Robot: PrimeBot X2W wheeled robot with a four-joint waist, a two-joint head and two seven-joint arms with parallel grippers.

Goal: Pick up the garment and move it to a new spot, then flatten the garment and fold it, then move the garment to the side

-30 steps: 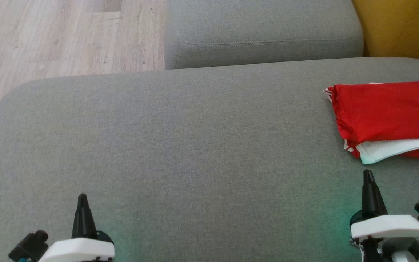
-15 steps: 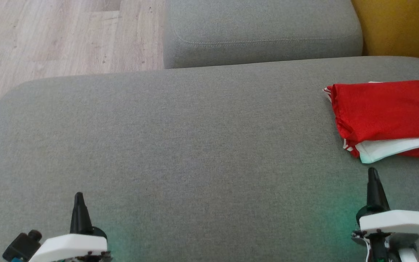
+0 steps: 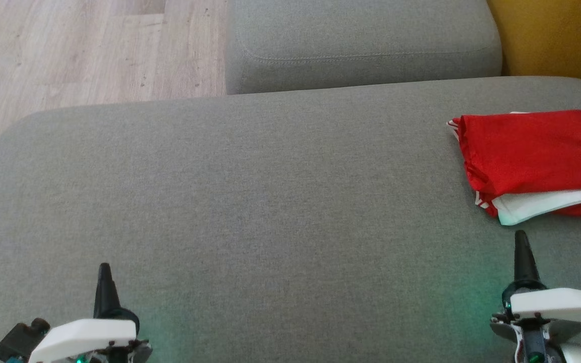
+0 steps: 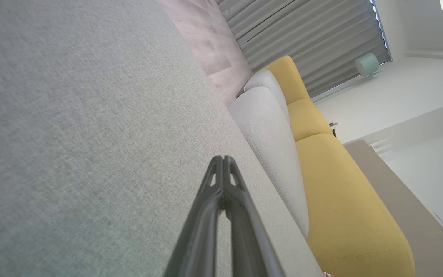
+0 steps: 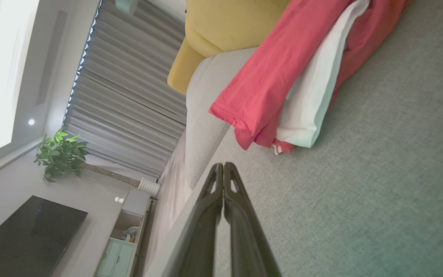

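Looks near the end: garment [image 3: 532, 154] folded and parked at the right of the grey sofa seat [image 3: 270, 201]. Pressed together and empty: left fingers [image 3: 105, 290] and right fingers [image 3: 523, 257], clear of the cloth. Little left, by appearance.

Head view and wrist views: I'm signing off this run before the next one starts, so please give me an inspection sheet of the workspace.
Surface: grey cushion, smooth fabric, no wrinkles visible.
Job's things: red and white garment, folded, lying at the cushion's right side, touching neither gripper.
Clutter: nothing seen.
Grippers: left gripper shut, holding nothing, at the lower left; right gripper shut, holding nothing, just short of the garment's near edge.
Cables: nothing seen.
Surroundings: wooden floor, second grey cushion beyond the first, yellow sofa at the far right; curtains, plant and dark screen in the room.
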